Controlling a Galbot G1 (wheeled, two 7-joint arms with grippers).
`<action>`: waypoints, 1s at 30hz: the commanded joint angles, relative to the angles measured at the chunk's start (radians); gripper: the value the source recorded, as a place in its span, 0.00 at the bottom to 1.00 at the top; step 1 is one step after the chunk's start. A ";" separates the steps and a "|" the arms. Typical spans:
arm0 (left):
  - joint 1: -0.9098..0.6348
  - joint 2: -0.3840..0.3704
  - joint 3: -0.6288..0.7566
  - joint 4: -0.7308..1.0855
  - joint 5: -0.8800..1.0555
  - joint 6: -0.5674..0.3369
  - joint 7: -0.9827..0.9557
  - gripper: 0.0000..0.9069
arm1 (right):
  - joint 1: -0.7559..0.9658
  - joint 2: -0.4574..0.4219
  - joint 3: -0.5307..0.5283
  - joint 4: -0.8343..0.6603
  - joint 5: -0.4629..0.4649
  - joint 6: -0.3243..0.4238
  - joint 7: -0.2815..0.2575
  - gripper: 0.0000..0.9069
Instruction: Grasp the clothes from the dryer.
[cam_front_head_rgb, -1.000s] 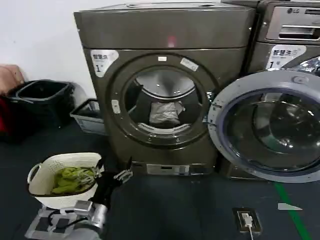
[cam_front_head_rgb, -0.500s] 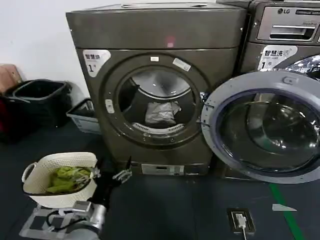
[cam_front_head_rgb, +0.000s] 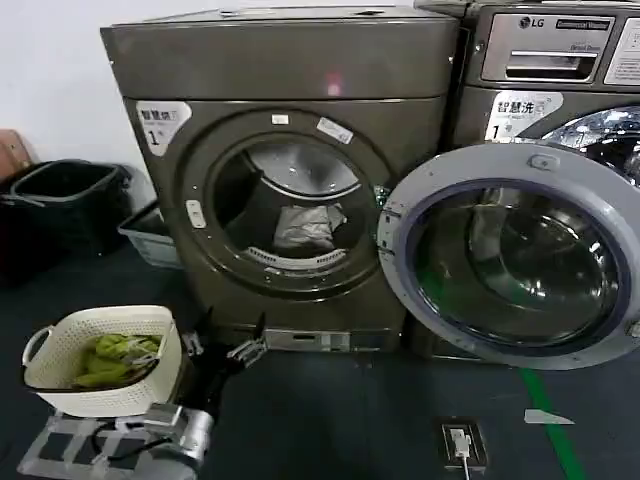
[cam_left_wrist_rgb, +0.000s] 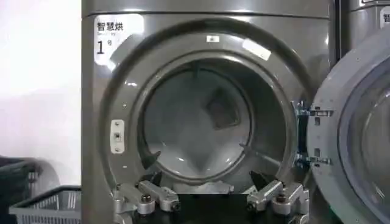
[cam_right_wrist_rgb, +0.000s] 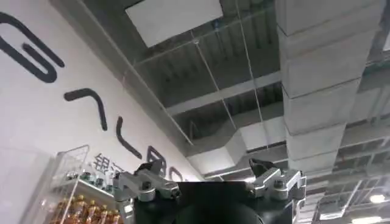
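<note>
The bronze-grey dryer (cam_front_head_rgb: 280, 70) with a "1" sticker stands ahead, and its round door (cam_front_head_rgb: 500, 165) is swung wide open to the right. Inside the drum, low and near the front, lie the pale grey-white clothes (cam_front_head_rgb: 303, 228) in a crumpled heap. My left gripper (cam_front_head_rgb: 233, 322) is low in front of the machine, below the porthole, open and holding nothing. In the left wrist view the left gripper (cam_left_wrist_rgb: 206, 173) faces the dryer (cam_left_wrist_rgb: 91, 91) and its drum opening. My right gripper (cam_right_wrist_rgb: 207, 165) points up at a ceiling, open and holding nothing.
A white basket (cam_front_head_rgb: 60, 385) with yellow-green clothes sits on the floor beside my left arm. A black bin (cam_front_head_rgb: 60, 200) and a grey crate (cam_front_head_rgb: 150, 235) stand left of the dryer. An LG machine (cam_front_head_rgb: 540, 50) stands on the right, behind the open door. A floor socket (cam_front_head_rgb: 460, 440) lies ahead.
The dryer, basket and bins have slid leftward in the head view and look about the same size. The left gripper keeps the same open pose.
</note>
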 joint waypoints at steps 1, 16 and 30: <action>0.000 0.000 0.000 0.000 -0.002 -0.021 0.012 1.00 | 0.004 0.000 0.000 0.001 0.001 0.013 -0.008 1.00; -0.001 -0.007 -0.007 0.006 -0.001 -0.018 0.012 1.00 | 0.021 -0.003 -0.027 0.002 0.004 0.044 -0.017 1.00; -0.013 0.008 -0.003 0.017 -0.014 -0.017 0.011 1.00 | 0.007 0.015 -0.016 0.013 0.006 0.063 -0.026 1.00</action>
